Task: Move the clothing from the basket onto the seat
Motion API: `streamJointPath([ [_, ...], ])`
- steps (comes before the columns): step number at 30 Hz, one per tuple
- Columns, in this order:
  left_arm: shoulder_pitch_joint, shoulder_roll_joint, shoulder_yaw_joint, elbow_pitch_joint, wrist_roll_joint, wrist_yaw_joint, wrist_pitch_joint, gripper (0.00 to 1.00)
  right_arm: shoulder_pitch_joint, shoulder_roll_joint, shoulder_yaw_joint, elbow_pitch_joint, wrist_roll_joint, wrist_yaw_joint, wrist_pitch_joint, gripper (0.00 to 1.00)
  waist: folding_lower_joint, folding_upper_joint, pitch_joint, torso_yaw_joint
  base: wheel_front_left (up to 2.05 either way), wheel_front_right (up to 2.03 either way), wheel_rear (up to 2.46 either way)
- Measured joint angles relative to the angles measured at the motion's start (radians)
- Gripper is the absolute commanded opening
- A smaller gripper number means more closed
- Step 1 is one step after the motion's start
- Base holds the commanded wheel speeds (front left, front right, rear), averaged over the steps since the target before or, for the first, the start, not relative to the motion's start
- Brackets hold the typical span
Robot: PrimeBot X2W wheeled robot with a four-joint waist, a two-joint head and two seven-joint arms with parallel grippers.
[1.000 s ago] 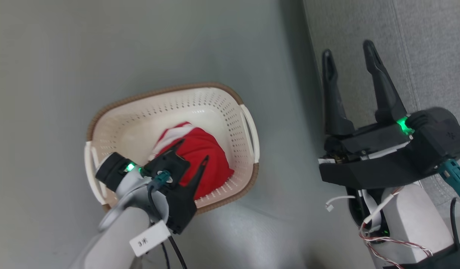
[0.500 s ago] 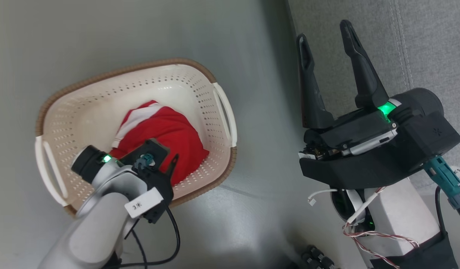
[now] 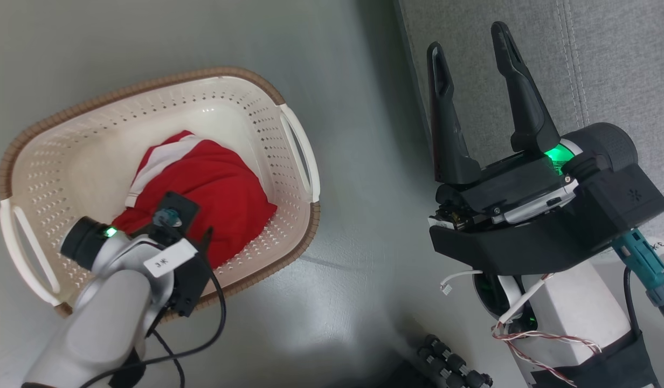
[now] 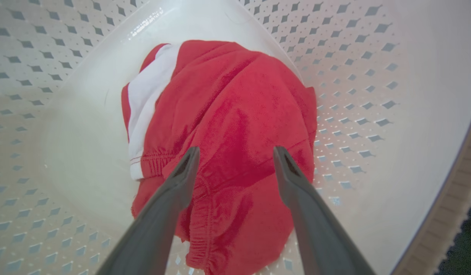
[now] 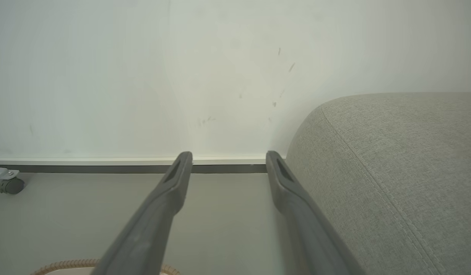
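left gripper (image 4: 236, 151) directly over the clothing (image 4: 228, 95)

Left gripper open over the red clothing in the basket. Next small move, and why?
Probably lower the left gripper onto the clothing: its fingers stand open over it, gripping nothing, and it lies bunched in the basket.

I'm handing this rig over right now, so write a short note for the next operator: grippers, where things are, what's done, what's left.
Left gripper: open, empty, poised over the soft bright red fabric clothing with a white panel.
Right gripper: open, empty, raised by the large grey woven-fabric seat.
Clothing: bunched in the cream-white perforated plastic basket, on the floor left of the seat.
Done: no clothing seen on the seat.
To do: grasp, lift, place on seat.
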Motion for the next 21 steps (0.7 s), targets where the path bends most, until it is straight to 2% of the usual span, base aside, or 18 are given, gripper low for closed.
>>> streamJointPath([
  [14,-0.075,0.026,0.024,0.107,-0.046,-0.001,0.045,1.0,0.0,0.003,0.009,-0.015,0.044,0.0,-0.039,1.0,0.0,0.0,0.062,-0.029,0.0,0.0,0.0],
  [21,-0.118,0.004,0.04,0.159,-0.072,-0.001,0.074,1.0,0.001,0.004,0.005,-0.018,0.047,0.0,-0.052,1.0,0.0,0.0,0.085,-0.036,0.0,0.0,0.0],
])
